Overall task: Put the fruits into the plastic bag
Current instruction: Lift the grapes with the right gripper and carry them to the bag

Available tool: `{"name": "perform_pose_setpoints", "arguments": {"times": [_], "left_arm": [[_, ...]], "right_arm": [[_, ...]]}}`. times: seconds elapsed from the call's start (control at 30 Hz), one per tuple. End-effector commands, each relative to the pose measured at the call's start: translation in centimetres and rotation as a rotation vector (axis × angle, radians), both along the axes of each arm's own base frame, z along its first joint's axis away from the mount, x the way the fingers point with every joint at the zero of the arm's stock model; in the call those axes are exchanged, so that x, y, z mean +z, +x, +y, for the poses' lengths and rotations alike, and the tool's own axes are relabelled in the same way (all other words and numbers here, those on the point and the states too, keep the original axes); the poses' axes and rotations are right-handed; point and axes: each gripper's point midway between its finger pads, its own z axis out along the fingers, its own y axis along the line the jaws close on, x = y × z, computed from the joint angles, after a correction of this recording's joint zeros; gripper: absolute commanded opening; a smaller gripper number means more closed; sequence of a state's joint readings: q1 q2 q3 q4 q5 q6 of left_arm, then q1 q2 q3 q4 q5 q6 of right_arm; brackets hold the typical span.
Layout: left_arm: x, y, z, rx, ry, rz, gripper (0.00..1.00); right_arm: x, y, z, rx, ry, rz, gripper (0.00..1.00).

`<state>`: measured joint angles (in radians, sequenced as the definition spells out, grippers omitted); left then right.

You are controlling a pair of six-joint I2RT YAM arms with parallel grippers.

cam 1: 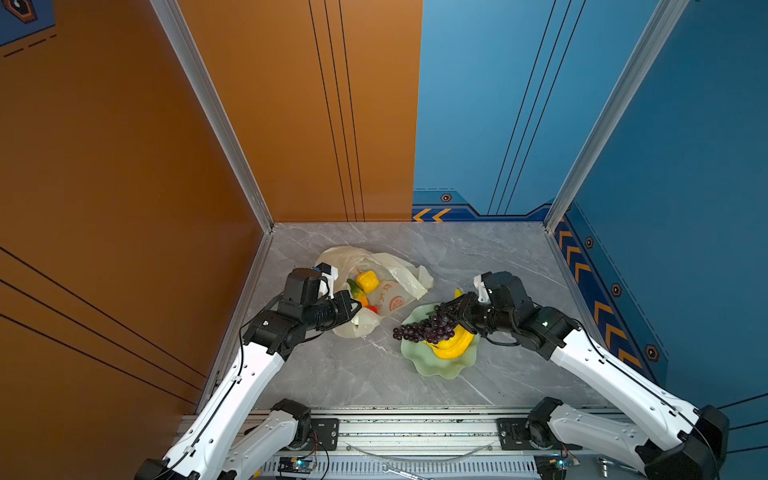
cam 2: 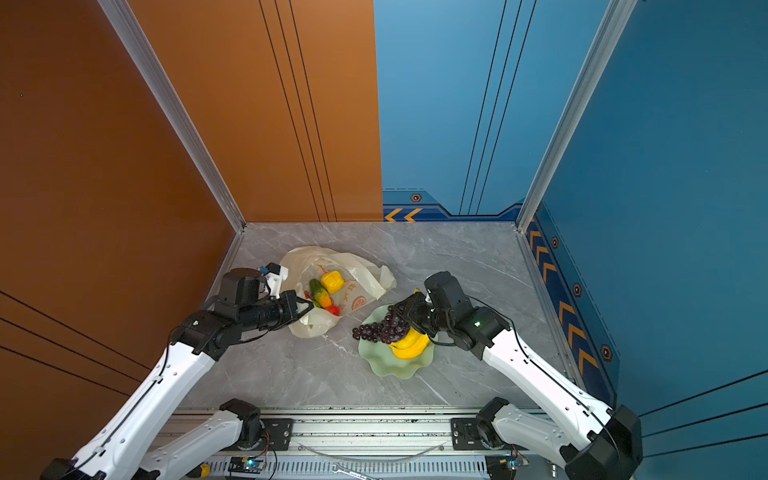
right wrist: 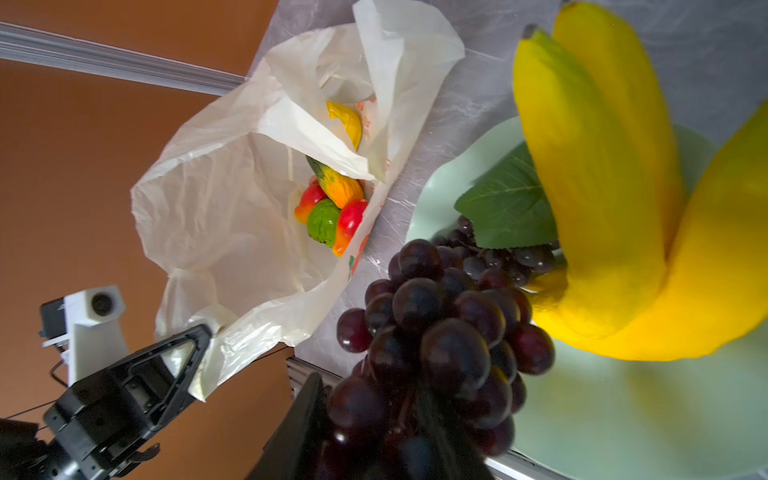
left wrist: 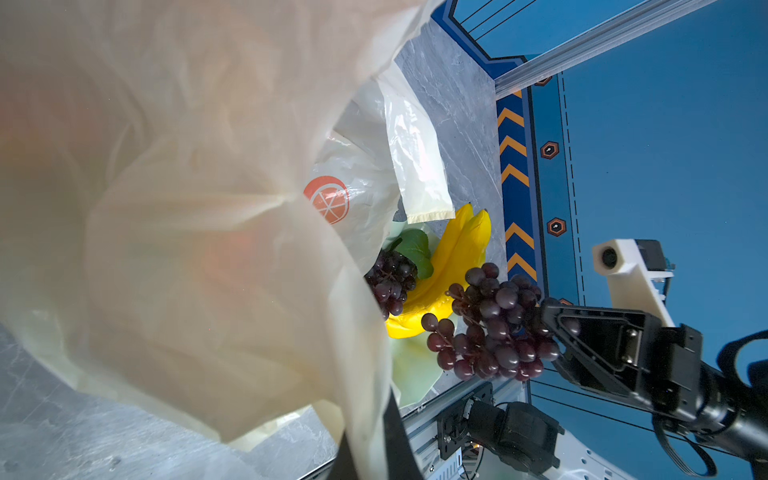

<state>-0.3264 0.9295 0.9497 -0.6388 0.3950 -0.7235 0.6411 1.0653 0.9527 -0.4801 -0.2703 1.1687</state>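
The cream plastic bag lies open on the table. My left gripper is shut on its near edge. Inside lie a yellow fruit, an orange-green one, a bumpy green one and red mangoes. My right gripper is part open around a dark purple grape bunch, held just above the dish. A second grape bunch with a green leaf and the yellow bananas rest on the dish.
The pale green wavy-edged dish stands right of the bag on the grey marble table. Orange and blue walls close in the back and both sides. A metal rail with the arm bases runs along the front edge.
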Motion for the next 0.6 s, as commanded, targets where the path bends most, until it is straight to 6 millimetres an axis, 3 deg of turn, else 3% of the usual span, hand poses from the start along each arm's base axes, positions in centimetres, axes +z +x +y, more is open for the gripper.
{"name": "perform_pose_setpoints", "arguments": {"times": [0.0, 0.23, 0.57], "left_arm": [[-0.3, -0.1, -0.2, -0.023, 0.000, 0.000, 0.00], [-0.4, 0.0, -0.4, -0.035, -0.001, 0.008, 0.00], [-0.3, 0.1, -0.7, -0.051, -0.006, 0.010, 0.00]], "right_arm": [[2.2, 0.7, 1.1, 0.017, 0.053, -0.043, 0.34], [5.0, 1.7, 2.8, 0.052, 0.091, -0.088, 0.34], [9.7, 4.1, 7.4, 0.128, 0.165, -0.157, 0.34]]}}
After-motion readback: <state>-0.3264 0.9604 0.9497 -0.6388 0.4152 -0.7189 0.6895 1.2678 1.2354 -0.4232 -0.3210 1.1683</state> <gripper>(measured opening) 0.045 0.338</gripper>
